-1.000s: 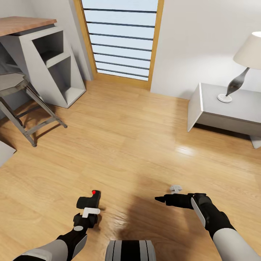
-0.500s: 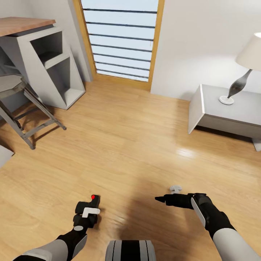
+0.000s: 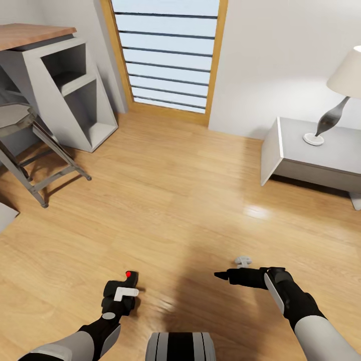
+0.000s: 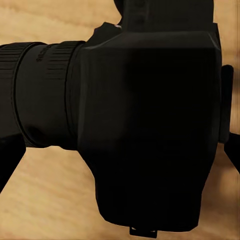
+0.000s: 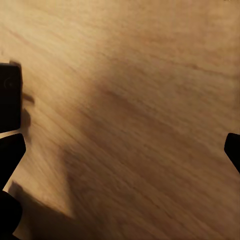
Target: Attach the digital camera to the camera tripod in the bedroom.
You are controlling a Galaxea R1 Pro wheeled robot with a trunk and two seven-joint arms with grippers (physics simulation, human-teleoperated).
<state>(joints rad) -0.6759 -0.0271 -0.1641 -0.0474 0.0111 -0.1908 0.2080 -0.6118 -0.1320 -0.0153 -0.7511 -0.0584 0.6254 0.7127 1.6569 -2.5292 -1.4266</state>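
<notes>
Black on wood: the digital camera (image 3: 126,287) sits in the left claw (image 3: 120,293), low in the head view over the light wood floor (image 3: 190,180).
Left claw: clamped on the digital camera; its fingers (image 4: 227,130) show at both sides of the camera body in the left wrist view.
Digital camera: held in the air above the floor, red button (image 3: 128,274) on top at its far end; the left wrist view shows its dark body (image 4: 150,130) close up with the ribbed lens barrel (image 4: 40,95) sticking out sideways.
Right claw: (image 3: 220,275) held level above the floor, pointing toward the left claw and well apart from it; in the right wrist view its dark fingertips (image 5: 10,150) stand at opposite edges with bare floor between, so it is spread apart and grips nothing.
Beyond the claws: open floor runs to the tall wood-framed window (image 3: 165,55).
Far left: a wood-topped white worktop (image 3: 35,35) with open shelves, and a grey stool (image 3: 30,145) beside it.
Far right: a low grey bedside table (image 3: 301,155) carrying a lamp (image 3: 336,100).
</notes>
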